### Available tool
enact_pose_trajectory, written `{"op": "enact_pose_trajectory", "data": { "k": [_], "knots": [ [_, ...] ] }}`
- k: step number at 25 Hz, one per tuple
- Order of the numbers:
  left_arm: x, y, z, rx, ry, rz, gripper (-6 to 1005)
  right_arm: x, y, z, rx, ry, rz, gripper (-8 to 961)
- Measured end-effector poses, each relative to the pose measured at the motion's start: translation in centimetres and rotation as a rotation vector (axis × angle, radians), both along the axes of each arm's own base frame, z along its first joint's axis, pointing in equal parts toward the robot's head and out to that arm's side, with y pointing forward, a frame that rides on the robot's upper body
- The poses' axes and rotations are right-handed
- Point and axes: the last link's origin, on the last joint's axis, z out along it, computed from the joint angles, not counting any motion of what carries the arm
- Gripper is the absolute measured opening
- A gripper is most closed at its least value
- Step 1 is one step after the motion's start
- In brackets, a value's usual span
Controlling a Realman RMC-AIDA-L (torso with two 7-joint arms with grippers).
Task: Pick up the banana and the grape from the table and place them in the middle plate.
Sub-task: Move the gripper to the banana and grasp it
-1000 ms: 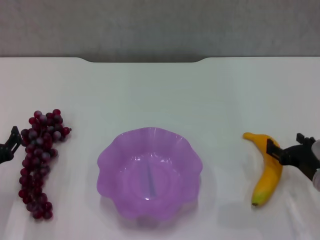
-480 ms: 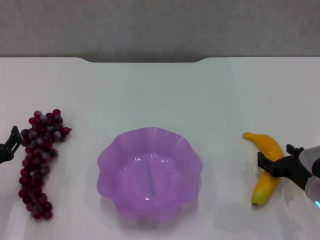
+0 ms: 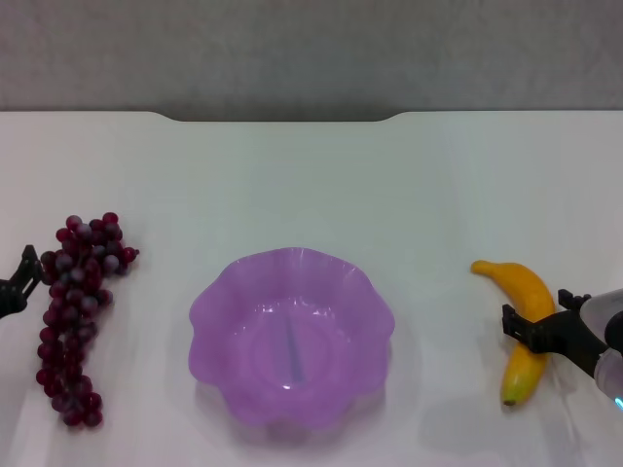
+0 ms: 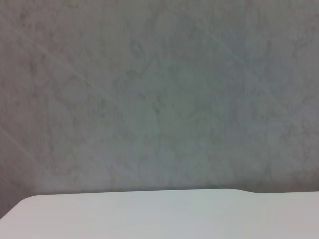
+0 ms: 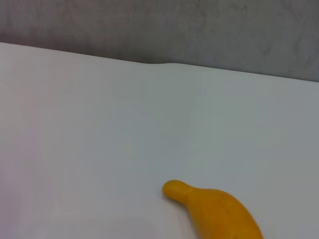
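While the left gripper (image 3: 14,287) waits beside the grape (image 3: 76,317) – jaw state unclear – and the middle plate (image 3: 291,336) stands empty, the right gripper (image 3: 531,331) is still open at the banana (image 3: 523,326), nudging it slightly – a grasp seems imminent.

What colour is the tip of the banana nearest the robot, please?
Greenish-yellow, while the rest of the banana is yellow-orange; the head view shows it best.
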Motion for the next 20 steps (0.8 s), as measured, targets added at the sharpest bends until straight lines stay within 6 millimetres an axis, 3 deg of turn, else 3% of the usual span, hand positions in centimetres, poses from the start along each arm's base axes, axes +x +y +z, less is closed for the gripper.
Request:
{"op": "enact_pose_trajectory", "data": {
  "k": [11, 16, 20],
  "knots": [
    [0.03, 0.04, 0.04, 0.001, 0.000, -0.002, 895, 0.08, -0.03, 0.03, -0.010, -0.033, 0.016, 861],
    [0.03, 0.05, 0.06, 0.001, 0.000, -0.002, 895, 0.06, -0.10, -0.05, -0.025, -0.078, 0.043, 654],
    [0.03, 0.05, 0.06, 0.001, 0.000, -0.002, 895, -0.03, -0.11, -0.13, -0.028, -0.082, 0.049, 571]
  ]
}}
